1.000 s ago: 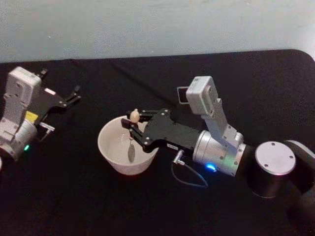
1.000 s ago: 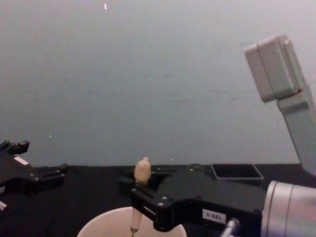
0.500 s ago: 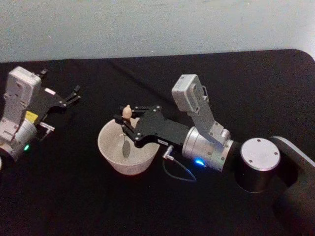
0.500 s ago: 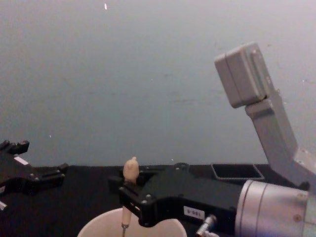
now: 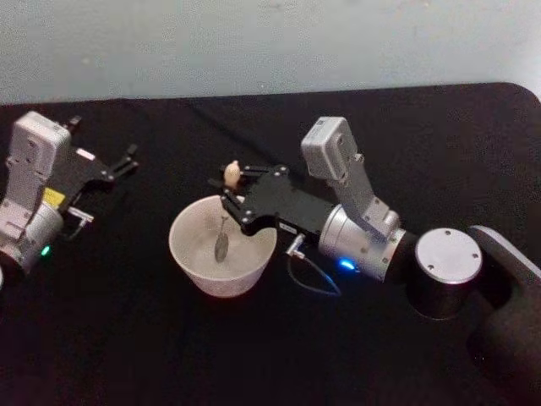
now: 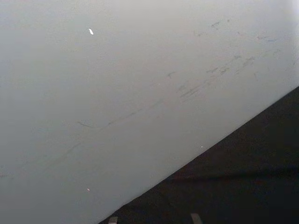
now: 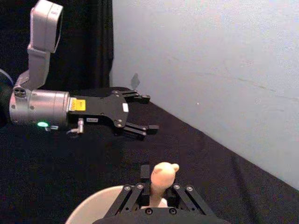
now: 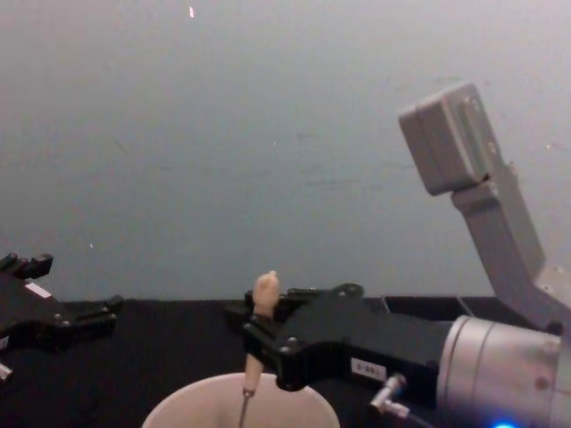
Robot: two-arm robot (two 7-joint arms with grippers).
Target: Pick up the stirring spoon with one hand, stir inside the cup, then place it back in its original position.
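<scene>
Head view puts the right gripper (image 5: 230, 193) above the cup (image 5: 215, 283), fingers clamped on the spoon (image 5: 221, 247) handle (knob up), its bowl hanging inside the cup. Left gripper (image 5: 127, 161) sits parked at the left, its 2 fingers spread.

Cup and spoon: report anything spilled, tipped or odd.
Nothing stands out. The cup stands upright, no spill nearby; the right gripper holds the stirring spoon, bowl inside the cup. Left gripper parked open at left.
</scene>
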